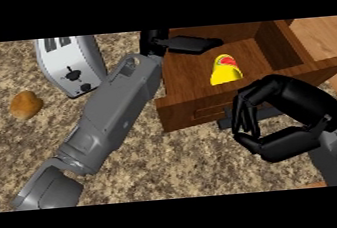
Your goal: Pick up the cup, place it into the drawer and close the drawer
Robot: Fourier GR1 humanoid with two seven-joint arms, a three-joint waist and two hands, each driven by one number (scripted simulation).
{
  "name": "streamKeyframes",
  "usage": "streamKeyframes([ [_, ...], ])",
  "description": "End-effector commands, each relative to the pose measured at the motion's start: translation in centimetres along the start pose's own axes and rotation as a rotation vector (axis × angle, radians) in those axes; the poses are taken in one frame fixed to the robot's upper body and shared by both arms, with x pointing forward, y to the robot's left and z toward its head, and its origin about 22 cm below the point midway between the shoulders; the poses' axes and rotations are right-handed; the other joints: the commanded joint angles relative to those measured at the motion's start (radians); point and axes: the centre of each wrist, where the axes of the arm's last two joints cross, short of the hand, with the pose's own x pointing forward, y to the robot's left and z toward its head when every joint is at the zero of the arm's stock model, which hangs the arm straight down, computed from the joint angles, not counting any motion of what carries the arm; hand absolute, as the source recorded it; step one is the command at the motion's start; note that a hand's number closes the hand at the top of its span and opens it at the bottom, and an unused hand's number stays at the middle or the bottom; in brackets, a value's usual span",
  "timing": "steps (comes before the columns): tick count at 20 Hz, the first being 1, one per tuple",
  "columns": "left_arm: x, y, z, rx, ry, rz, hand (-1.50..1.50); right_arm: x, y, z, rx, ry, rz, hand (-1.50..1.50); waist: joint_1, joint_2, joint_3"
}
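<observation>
Before drawer (200, 108), right hand (290, 121) clenched, empty; left hand (184, 43) outstretched over it.

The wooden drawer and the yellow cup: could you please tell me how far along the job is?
Done: the yellow cup with a red inside lies in the open wooden drawer, no hand on it. In hand: the black right hand, fingers curled and empty, sits at the drawer's front panel; the black left hand lies over its far left corner. Left: pushing the drawer shut.
</observation>
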Motion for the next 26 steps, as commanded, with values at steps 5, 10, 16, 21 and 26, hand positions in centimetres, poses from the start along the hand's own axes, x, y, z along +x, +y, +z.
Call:
streamKeyframes([
  [5,0.2,0.0,-0.2,0.100,-0.002,0.034,-1.50,0.0,0.9,1.7,0.069,0.259,0.339,-1.50,0.073,-0.019,0.002],
  [10,-1.0,0.7,0.8,0.090,-0.026,0.117,-1.50,-5.6,2.9,0.8,0.004,0.407,0.391,-1.50,0.143,-0.022,0.001],
  [16,-1.7,2.1,1.7,0.074,-0.042,0.151,-1.50,-11.7,2.8,-0.5,0.075,0.536,0.426,-1.50,0.210,-0.026,0.001],
  [21,-3.2,6.7,3.3,0.103,-0.035,0.138,-1.50,-17.0,2.8,-0.1,0.089,0.618,0.449,1.50,0.231,-0.024,0.002],
  [26,-2.6,7.4,3.6,0.084,-0.049,0.183,-1.50,-17.4,-1.9,-1.2,-0.038,0.543,0.447,1.50,0.265,-0.016,0.004],
])
